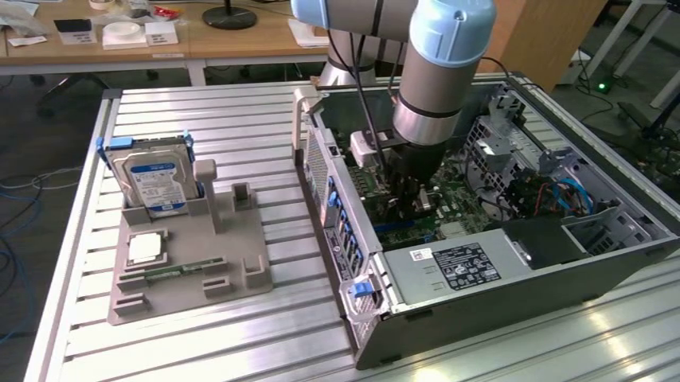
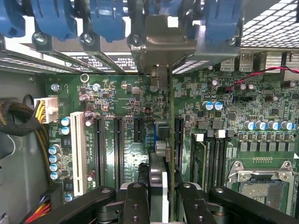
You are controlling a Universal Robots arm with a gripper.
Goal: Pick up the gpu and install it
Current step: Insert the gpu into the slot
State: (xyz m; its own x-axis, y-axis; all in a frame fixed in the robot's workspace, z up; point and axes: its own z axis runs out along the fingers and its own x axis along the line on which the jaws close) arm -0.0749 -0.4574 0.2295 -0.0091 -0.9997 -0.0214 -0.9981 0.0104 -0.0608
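My gripper (image 1: 416,195) reaches down into the open computer case (image 1: 351,239), low over the green motherboard (image 1: 451,208). In the wrist view the gripper (image 2: 163,198) is shut on the gpu (image 2: 160,173), which appears edge-on as a thin card standing upright between the two black fingers (image 2: 135,200). The card's silver bracket (image 2: 170,44) sits against the case's rear wall, under the blue latches (image 2: 107,18). Its lower edge runs along the motherboard (image 2: 121,93), between the black expansion slots (image 2: 99,149). Whether it is seated in a slot is hidden.
A grey fixture (image 1: 202,270) on the slatted table holds a silver hard drive with a blue label (image 1: 154,179), a square chip (image 1: 146,248) and a narrow memory stick (image 1: 175,270). Inside the case are the power supply (image 1: 463,267), blue cables (image 1: 563,195) and a processor socket (image 2: 261,186).
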